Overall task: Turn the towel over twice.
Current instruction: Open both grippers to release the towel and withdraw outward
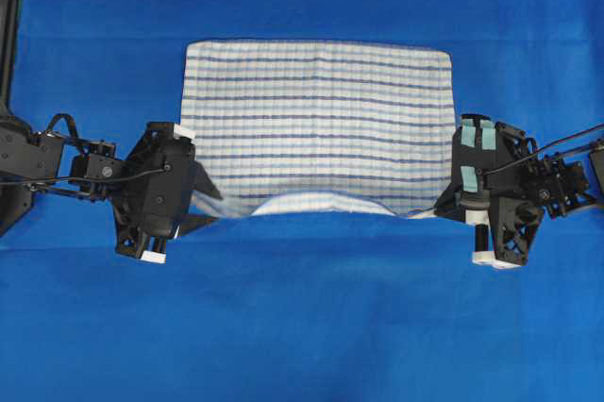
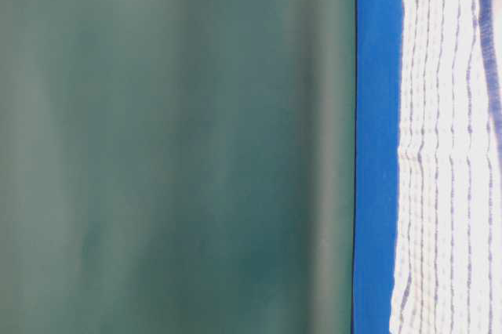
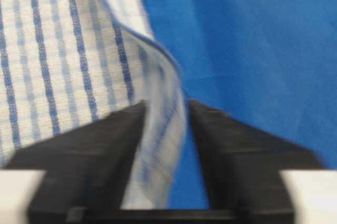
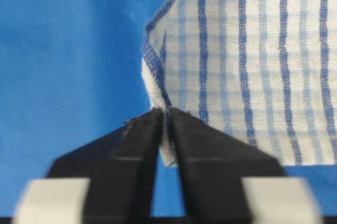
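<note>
I count one towel, two hands, and one blue sheet over the desk. I see no box, bowl or basket on the sheet, so nothing is inside anything.

The towel is white with thin dark-blue and light-blue stripes. From above, it lies in the middle of the blue sheet, spread out wide. Its far edge is flat. Its near edge is lifted a little and curls, so I see a bit of the white underside there. In the table-level view the towel lies flat on the sheet with a plain green wall behind.

My left hand is at the near left corner of the towel. In its own camera the left hand has its two black fingers apart, with a gap between them. A fold of towel hangs loose in that gap. It does not look pinched.

My right hand is at the near right corner. In its own camera the right hand has its fingers very close together. The hemmed corner of the towel is between the tips, and they look like they pinch it.
</note>
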{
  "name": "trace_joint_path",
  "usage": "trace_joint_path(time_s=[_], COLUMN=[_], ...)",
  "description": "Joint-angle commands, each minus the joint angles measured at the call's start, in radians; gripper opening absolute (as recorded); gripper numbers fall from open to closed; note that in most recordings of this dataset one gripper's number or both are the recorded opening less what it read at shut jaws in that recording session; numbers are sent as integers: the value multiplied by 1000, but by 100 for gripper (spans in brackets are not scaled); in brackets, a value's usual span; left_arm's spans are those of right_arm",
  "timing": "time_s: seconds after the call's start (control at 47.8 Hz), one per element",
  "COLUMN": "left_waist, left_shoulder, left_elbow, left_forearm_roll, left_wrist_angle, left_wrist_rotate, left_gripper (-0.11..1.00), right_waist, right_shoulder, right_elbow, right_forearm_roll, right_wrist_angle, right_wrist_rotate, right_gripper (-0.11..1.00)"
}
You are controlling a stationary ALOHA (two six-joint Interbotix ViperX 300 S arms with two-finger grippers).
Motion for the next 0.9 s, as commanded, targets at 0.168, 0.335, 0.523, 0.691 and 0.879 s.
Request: trace_joint_path(time_s=[0.168, 0.335, 0.523, 0.691, 0.879], left_waist=[2, 2, 6, 44, 100], left_shoulder=[-25, -63, -121, -195, -314], left_elbow=[-40, -57, -72, -75, -55], left_forearm_roll=[-2, -2, -2, -2, -2], left_wrist_angle=[57, 97, 100, 100, 100], left_wrist_rotate=[8, 17, 44, 69, 69], left_gripper=[67, 66, 66, 66, 66], right_waist=[3, 3, -9, -49, -78], right_shoulder=[-14, -61, -161, -291, -442], right_elbow=[-21, -37, -43, -34, -14], right_forearm_roll=[-5, -28, -80, -132, -175], right_wrist_angle=[28, 67, 69, 71, 83], right_wrist_rotate=[-11, -12, -12, -12, -12], right_gripper=[68, 63, 64, 63, 63])
